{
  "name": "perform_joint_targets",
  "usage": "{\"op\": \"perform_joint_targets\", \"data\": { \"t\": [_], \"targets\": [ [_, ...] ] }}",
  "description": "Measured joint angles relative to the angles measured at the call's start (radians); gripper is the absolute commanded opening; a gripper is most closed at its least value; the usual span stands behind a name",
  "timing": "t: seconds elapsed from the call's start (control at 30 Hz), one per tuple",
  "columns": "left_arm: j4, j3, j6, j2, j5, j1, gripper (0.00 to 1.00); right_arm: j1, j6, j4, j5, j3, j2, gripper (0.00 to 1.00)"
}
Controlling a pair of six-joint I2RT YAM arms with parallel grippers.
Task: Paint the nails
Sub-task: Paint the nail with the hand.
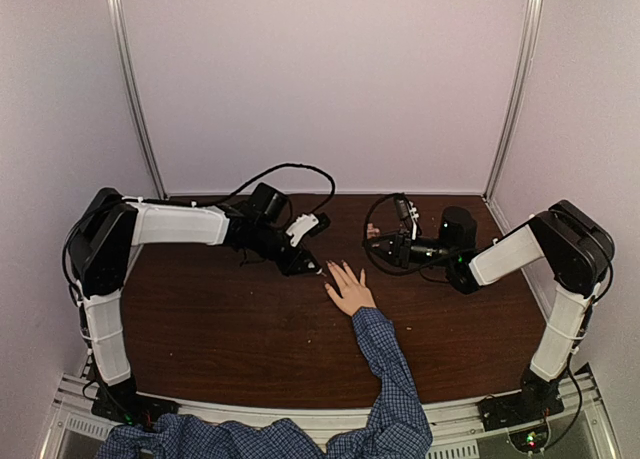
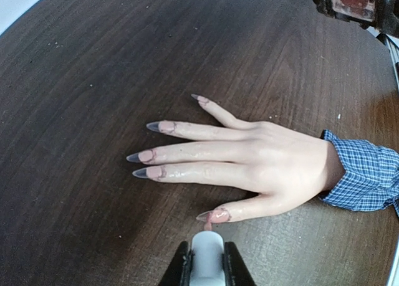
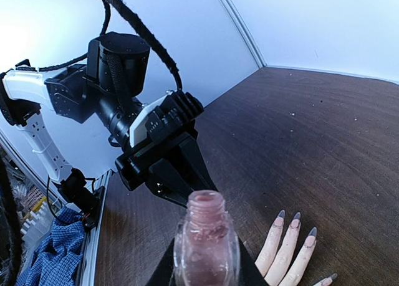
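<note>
A light-skinned hand (image 1: 350,291) in a blue checked sleeve (image 2: 368,174) lies palm down on the brown table, fingers spread. Its long pointed nails (image 2: 165,126) are pink with grey tips. My left gripper (image 2: 206,252) is shut on a white brush cap (image 2: 207,261). The pink brush tip touches the nail (image 2: 218,215) of the nearest finger. My right gripper (image 3: 206,270) is shut on an open glass bottle (image 3: 206,242) of pinkish polish, held above the table to the right of the hand. Four nails (image 3: 295,217) show in the right wrist view.
Black cables (image 1: 300,169) loop over the back of the table behind both wrists. The sleeved arm (image 1: 392,379) crosses the table's front edge between the arm bases. White walls and metal posts (image 1: 135,99) close in the back and sides. The left gripper's body (image 3: 159,152) looms close behind the bottle.
</note>
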Motion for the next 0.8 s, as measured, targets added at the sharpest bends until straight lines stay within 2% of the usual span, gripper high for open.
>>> {"op": "perform_joint_targets", "data": {
  "t": [0.8],
  "targets": [
    [-0.001, 0.003, -0.012, 0.045, 0.029, -0.010, 0.00, 0.000, 0.001, 0.006, 0.000, 0.000, 0.000, 0.00]
  ]
}}
